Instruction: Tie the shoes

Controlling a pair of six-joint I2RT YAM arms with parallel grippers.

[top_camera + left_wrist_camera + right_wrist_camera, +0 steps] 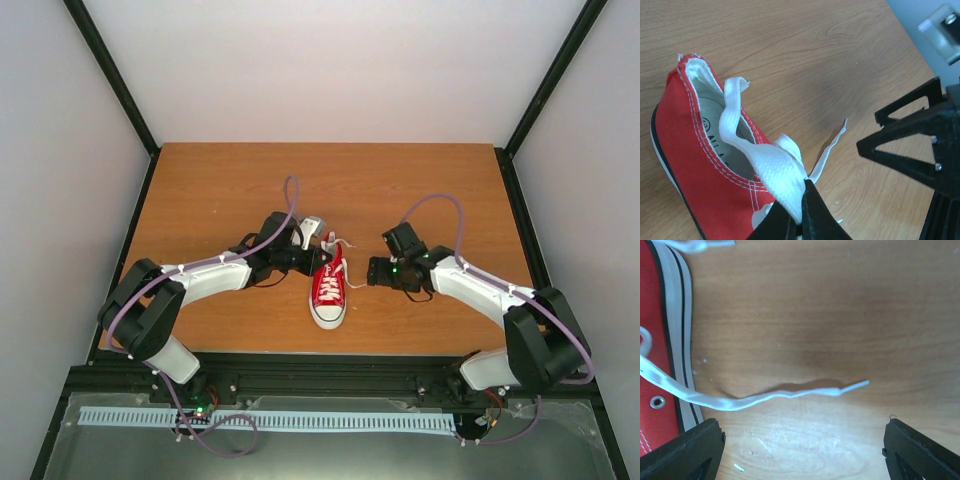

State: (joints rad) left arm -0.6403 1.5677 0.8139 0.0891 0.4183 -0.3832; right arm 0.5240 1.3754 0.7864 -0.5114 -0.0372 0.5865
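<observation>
Top external view is showing you the red sneaker lying near the middle of the table, with its toe cap pointing toward 6 o'clock and its heel opening toward 12. Your left gripper is sitting at the heel end, at about 11 o'clock from the shoe. The left wrist view is showing its jaws pinched tight on a flat strand of white lace, which is arching up over the shoe's opening. Your right gripper is hovering at the sneaker's 3 o'clock, with its jaws standing wide and gripping nothing. Beneath it, the free lace end is trailing slack across the wood, its tip pointing toward 3 o'clock in the right wrist view. You are looking at an early stage, by my judgement: no knot or bow is showing anywhere, and the two strands are lying apart rather than crossed. Crossing, tucking, forming the loops and pulling snug are all waiting to be done.
</observation>
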